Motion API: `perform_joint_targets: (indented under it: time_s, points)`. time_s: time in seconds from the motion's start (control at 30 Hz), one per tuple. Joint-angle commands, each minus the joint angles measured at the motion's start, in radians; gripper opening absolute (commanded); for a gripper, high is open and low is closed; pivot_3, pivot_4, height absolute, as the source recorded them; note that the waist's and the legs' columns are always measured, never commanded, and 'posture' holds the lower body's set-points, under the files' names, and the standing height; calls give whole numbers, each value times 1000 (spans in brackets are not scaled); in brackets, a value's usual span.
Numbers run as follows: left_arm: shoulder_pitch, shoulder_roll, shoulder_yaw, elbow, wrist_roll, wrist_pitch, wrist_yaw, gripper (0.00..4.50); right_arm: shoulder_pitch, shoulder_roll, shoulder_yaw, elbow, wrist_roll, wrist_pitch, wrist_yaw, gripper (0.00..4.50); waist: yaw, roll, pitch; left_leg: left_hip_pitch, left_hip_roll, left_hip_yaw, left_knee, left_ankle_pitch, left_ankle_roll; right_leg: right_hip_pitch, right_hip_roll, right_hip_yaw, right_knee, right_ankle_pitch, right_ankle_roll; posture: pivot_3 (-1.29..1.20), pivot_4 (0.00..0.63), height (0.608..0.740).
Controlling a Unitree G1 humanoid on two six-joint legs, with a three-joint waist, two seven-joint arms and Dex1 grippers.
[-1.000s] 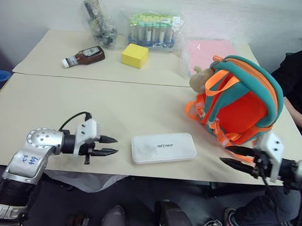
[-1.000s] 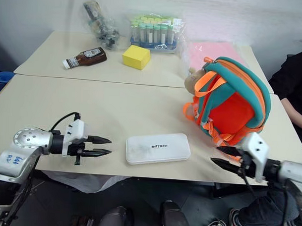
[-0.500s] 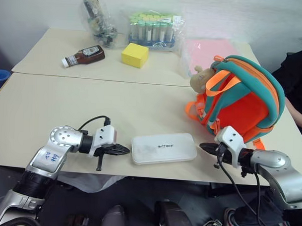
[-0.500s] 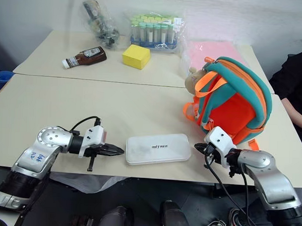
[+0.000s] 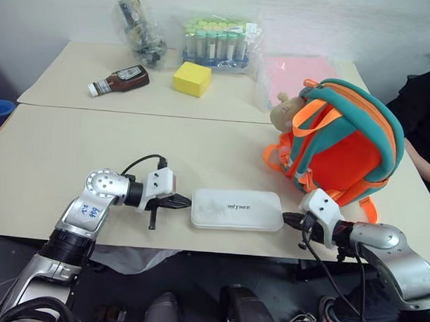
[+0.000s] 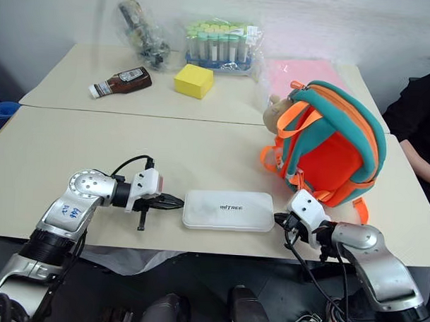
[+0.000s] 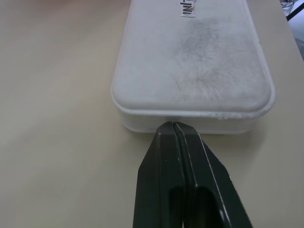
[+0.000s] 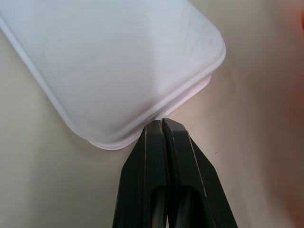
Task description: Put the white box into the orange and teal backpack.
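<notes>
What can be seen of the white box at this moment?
The white box is a flat rectangular case with rounded corners, seemingly plastic, its lid scuffed grey, small dark lettering at its centre. It lies flat and closed on the table near the front edge, in front of the backpack. The shut left gripper and shut right gripper press tip-first against its two short ends.

On the far beige table [image 5: 77, 71] I see a brown sauce bottle with a white cap [image 5: 119, 81] lying on its side at the left. Just right of it sits a yellow cube-like block [image 5: 192, 79]. Behind them are a clear plastic bag of dark items [image 5: 140, 28] and a bagged rack of green-capped tubes [image 5: 218, 42]. A pink flat sheet [image 5: 299, 73] lies farther right.
</notes>
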Motion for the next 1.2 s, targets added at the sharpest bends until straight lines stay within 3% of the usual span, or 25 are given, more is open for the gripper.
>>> perform_joint_targets:
  time_s: [0.03,0.1,0.2,0.33,0.47,0.63,0.83,0.97,1.2]
  points:
    - [-27,-14,20,23,-8,-5,12,0,13,6,-42,-44,29,5,-3,54,0,0,0,0,0,0,0,0,0,0,0,0,0,0,0,0,150,740]
    - [-34,-15,38,37,-29,47,15,0,23,-2,-44,-35,15,-9,-5,54,0,0,0,0,0,0,0,0,0,0,0,0,0,0,0,0,150,740]
    - [-32,16,62,29,-85,208,-19,582,25,-11,-54,-5,-1,-29,-9,0,-2,0,0,0,0,0,0,0,0,0,1,0,1,0,0,0,150,740]
    - [-50,83,74,0,-165,495,-66,1730,28,-25,-66,11,-1,-51,9,0,-4,0,0,1,1,0,0,0,-1,-1,1,0,2,0,0,0,150,740]
    - [-123,72,161,-37,-409,976,-66,2921,32,-25,-68,15,2,-62,26,0,0,0,0,0,0,-1,2,3,-4,-1,1,-1,5,-1,0,0,150,740]
    - [-167,51,205,22,-494,1218,-7,4341,33,-12,-55,13,-6,-67,25,0,-2,0,0,1,-1,-2,3,4,-5,-1,1,0,5,-1,0,0,150,740]
    - [-165,86,111,39,-472,1230,8,4426,19,-8,-46,27,-16,-76,25,0,-5,0,0,2,0,-2,0,6,-9,-1,2,0,6,-1,-1,0,150,740]
    - [-182,91,-12,47,-377,1162,67,4426,-5,-9,-15,57,-55,-107,23,0,-3,0,0,2,-1,-2,1,6,-9,-1,1,0,6,-1,-1,0,150,740]
    - [-221,39,-40,71,-374,1168,111,4426,-23,7,21,87,-86,-138,26,0,1,-1,0,2,-3,-3,1,7,-6,0,-2,0,6,-1,-1,0,150,740]
